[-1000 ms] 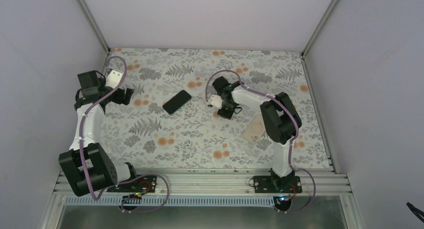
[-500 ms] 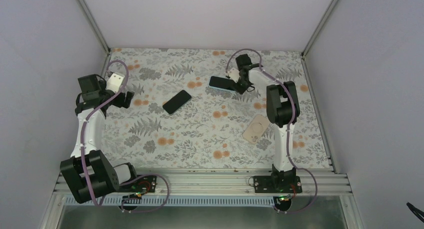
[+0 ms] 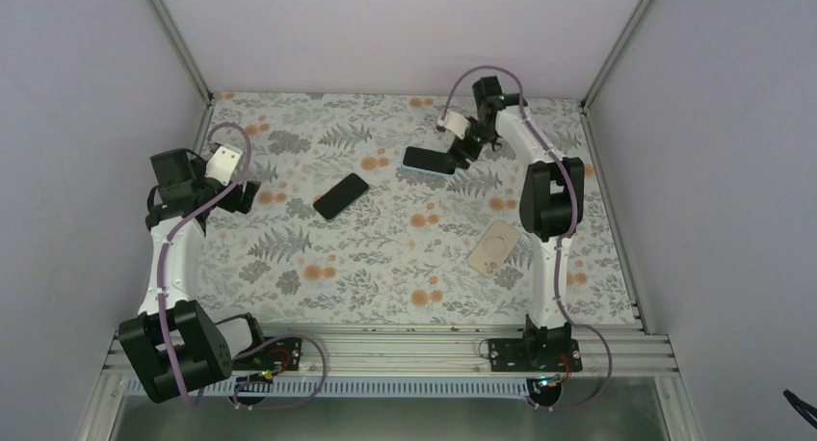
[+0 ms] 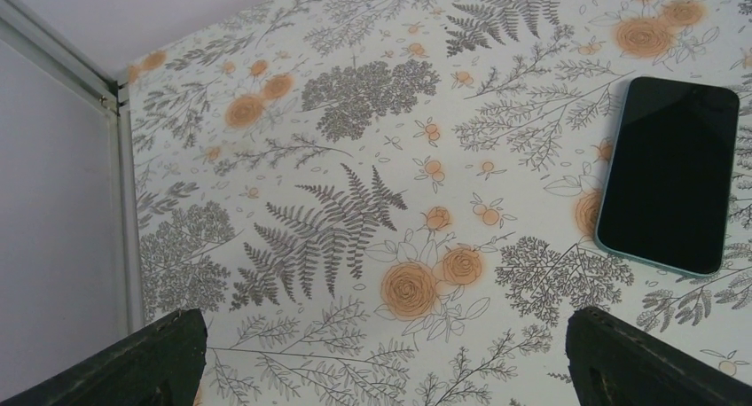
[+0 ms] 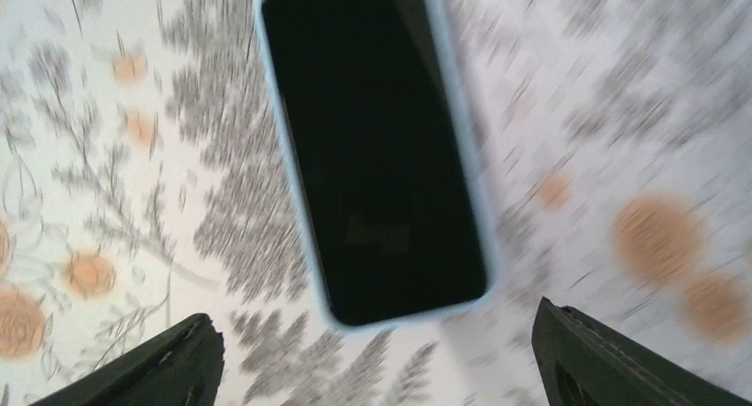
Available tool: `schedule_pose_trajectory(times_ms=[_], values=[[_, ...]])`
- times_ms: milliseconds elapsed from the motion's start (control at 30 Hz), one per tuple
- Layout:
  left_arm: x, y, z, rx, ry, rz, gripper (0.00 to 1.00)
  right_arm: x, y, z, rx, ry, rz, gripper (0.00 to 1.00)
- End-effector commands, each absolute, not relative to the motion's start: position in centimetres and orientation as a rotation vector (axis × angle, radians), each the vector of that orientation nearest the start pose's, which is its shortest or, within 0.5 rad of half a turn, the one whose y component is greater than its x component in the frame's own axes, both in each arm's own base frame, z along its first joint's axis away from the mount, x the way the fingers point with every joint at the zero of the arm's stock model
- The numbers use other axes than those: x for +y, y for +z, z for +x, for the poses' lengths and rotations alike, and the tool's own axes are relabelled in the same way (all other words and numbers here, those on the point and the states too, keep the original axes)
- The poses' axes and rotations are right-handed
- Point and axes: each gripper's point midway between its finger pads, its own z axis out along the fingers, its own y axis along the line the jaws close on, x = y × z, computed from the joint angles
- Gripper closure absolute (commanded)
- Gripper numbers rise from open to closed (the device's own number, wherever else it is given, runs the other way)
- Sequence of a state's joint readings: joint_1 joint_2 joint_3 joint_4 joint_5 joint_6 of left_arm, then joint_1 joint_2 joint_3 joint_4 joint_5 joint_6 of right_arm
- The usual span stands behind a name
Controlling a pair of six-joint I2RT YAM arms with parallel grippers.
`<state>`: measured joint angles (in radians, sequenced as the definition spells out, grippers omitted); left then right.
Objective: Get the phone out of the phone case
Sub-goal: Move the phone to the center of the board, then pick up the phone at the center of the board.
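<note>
A dark-screened phone in a light blue phone case [image 3: 430,160] lies flat on the floral cloth at the back of the table. My right gripper [image 3: 462,144] hovers just off its right end, open. The right wrist view is motion-blurred: the phone [image 5: 372,149] lies ahead of the right gripper [image 5: 377,357], whose wide-apart fingers touch nothing. A second dark phone with a thin teal rim [image 3: 340,195] lies near the middle left. My left gripper [image 3: 245,193] is open to its left; in the left wrist view that phone [image 4: 669,180] sits at the upper right, away from the left gripper [image 4: 386,362].
A beige phone case [image 3: 494,247] lies back side up at the right, beside the right arm's lower link. Metal frame posts [image 3: 175,38] and pale walls close in the table on the left, back and right.
The right arm swung from the table's middle to the back, the blue-cased phone came into view there, and the right jaws went from shut to open. The left arm shifted slightly.
</note>
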<state>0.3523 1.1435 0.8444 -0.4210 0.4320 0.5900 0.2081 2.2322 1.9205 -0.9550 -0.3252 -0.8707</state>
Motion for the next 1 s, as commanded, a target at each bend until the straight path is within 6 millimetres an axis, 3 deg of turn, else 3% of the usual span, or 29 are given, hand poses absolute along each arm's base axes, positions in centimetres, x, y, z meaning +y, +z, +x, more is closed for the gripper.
schedule_pose_trajectory(times_ms=[0,267,700,967], values=[[4.5,19.1,34.3,2.126,-0.02,0.468,0.0,18.2,9.6,49.8,2.131,0.479,-1.571,0.1],[5.0,18.8,34.1,2.133,0.023,0.465,0.0,20.0,8.2,50.7,1.964,0.547,-1.67,0.04],[4.8,18.7,34.7,2.13,-0.013,0.451,0.0,20.7,4.3,51.1,2.052,0.639,-1.595,0.0],[4.6,18.5,34.4,2.129,-0.017,0.463,0.0,20.5,3.1,51.9,2.094,0.637,-1.547,0.0]])
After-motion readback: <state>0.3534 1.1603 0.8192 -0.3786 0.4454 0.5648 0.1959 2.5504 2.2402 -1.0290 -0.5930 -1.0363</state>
